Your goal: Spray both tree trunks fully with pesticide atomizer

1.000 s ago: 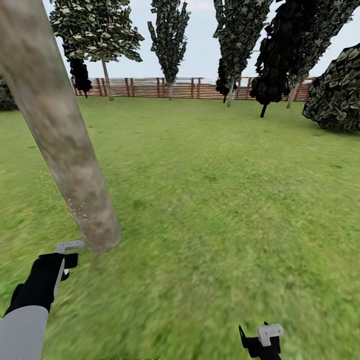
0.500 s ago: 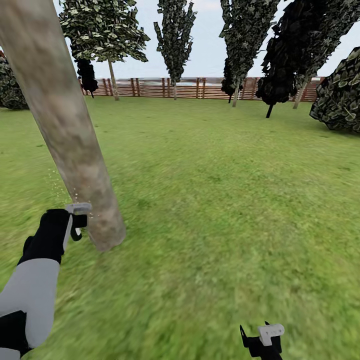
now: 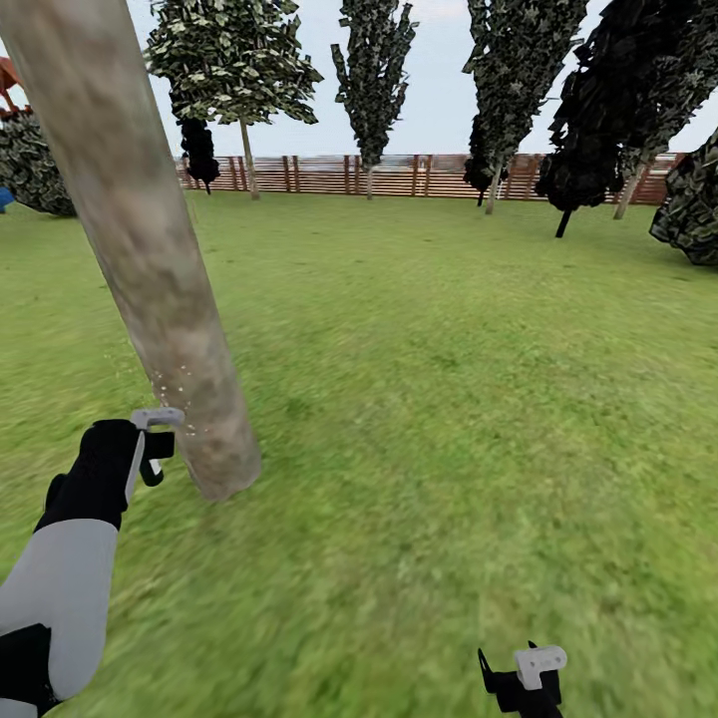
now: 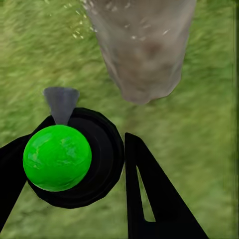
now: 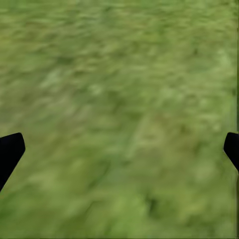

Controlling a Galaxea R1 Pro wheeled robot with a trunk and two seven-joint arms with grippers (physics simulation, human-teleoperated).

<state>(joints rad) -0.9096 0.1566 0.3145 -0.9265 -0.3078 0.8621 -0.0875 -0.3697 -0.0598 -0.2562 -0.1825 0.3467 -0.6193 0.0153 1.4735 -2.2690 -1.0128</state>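
— Mottled beige-grey bark: where is the thick tree trunk (image 3: 150, 259) placed against the atomizer?

— It is seen just ahead of the black atomizer with the green round cap and grey nozzle (image 4: 60, 154), which is carried low at the robot's left. The nozzle is aimed at the lower trunk, close beside it, and whitish pesticide specks (image 3: 172, 391) are scattered on the bark just above.

— And the long axis?

— The trunk rises steeply up and away over the green lawn (image 3: 449, 399), so most of it lies above the nozzle.

— The jaws?

— The left gripper (image 4: 74, 164) is clamped on the atomizer; the right gripper (image 5: 119, 149), held apart over grass, is farther off.
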